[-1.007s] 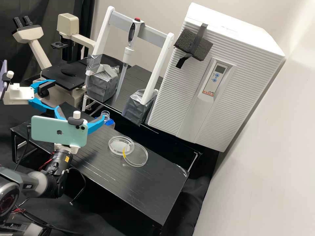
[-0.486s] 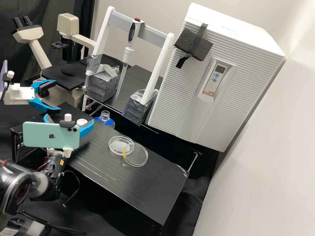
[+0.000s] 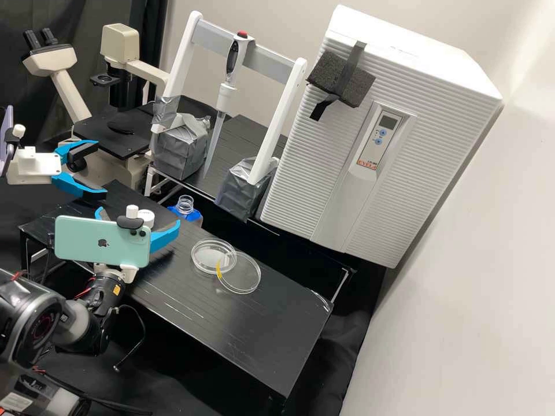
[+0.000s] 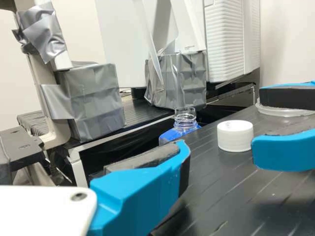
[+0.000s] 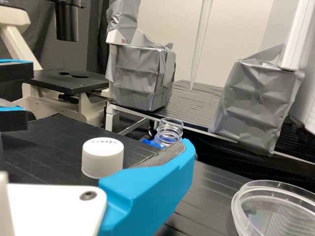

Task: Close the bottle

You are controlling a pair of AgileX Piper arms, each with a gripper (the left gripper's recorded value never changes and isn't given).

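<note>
A small clear bottle (image 3: 185,205) with blue contents stands uncapped just beyond the far edge of the black bench (image 3: 254,329), also visible as the bottle (image 4: 185,118) and the bottle (image 5: 168,132). Its white cap (image 3: 147,218) stands on the bench a little nearer, seen again as the cap (image 4: 235,135) and the cap (image 5: 102,156). My right gripper (image 3: 139,222), under a mint phone, is open with a blue finger (image 5: 147,187) on either side of the cap. My left gripper (image 3: 98,169) hangs open farther left, by the microscope, holding nothing.
Two clear petri dishes (image 3: 213,254) (image 3: 240,278) overlap mid-bench. Behind the bottle, a pipette (image 3: 228,75) hangs on a white stand with duct-taped feet (image 3: 179,144). A microscope (image 3: 110,127) stands at the back left and a white ribbed machine (image 3: 376,133) at the right.
My right gripper pulled back to the left, then came forward to the right again; the cap now shows between its fingers. The left gripper has barely moved.
</note>
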